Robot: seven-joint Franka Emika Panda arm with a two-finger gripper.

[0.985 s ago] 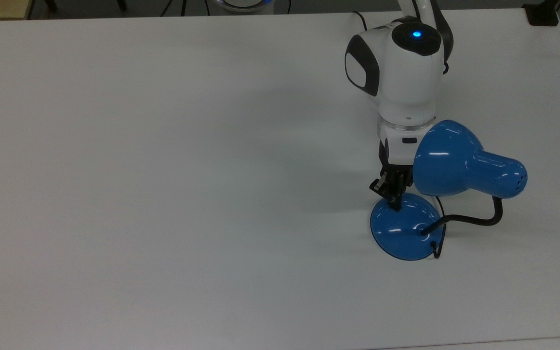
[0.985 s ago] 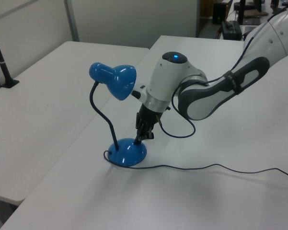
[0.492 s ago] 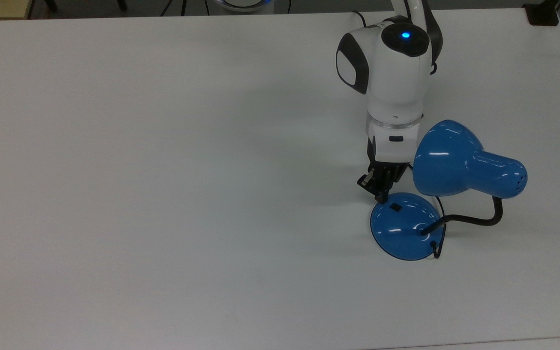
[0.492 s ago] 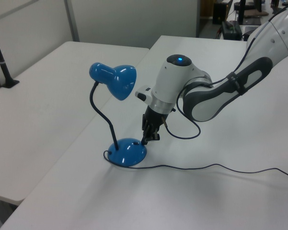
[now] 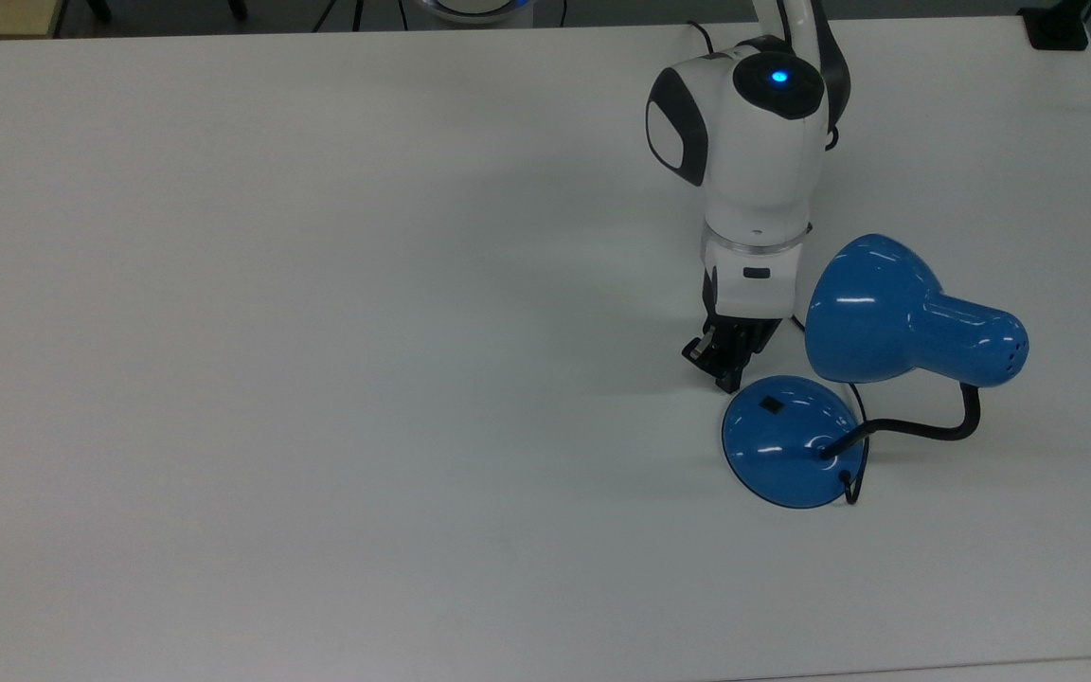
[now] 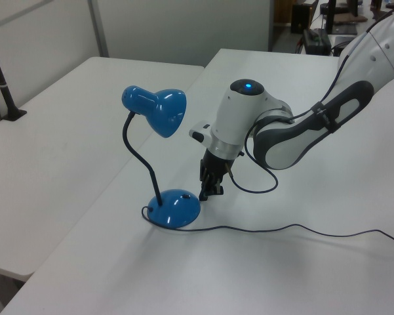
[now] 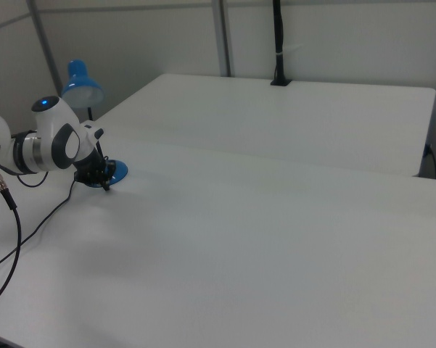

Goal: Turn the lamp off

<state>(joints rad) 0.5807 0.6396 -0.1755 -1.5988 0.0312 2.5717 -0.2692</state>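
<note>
The lamp has a glossy blue bell shade (image 5: 872, 308), a black gooseneck (image 5: 929, 431) and a round blue base (image 5: 792, 455) with a small black switch (image 5: 771, 405). It stands at the top view's right. My gripper (image 5: 724, 374) hangs just off the base's rim, up and to the left of the switch in the top view, fingers shut with nothing between them. In the left view the gripper (image 6: 208, 190) sits just right of the base (image 6: 174, 209), below the shade (image 6: 158, 110). In the right view the gripper (image 7: 101, 181) is beside the base (image 7: 117, 172).
The lamp's black cord (image 6: 282, 228) trails across the white table (image 5: 318, 379) toward the left view's right. My arm's own cable (image 6: 252, 187) loops beside the wrist. A second table (image 6: 65, 131) with a black post (image 6: 3, 92) stands beyond a narrow gap.
My gripper has come off the switch on the lamp's base and drawn back toward the top view's upper left. The lamp has stayed in place.
</note>
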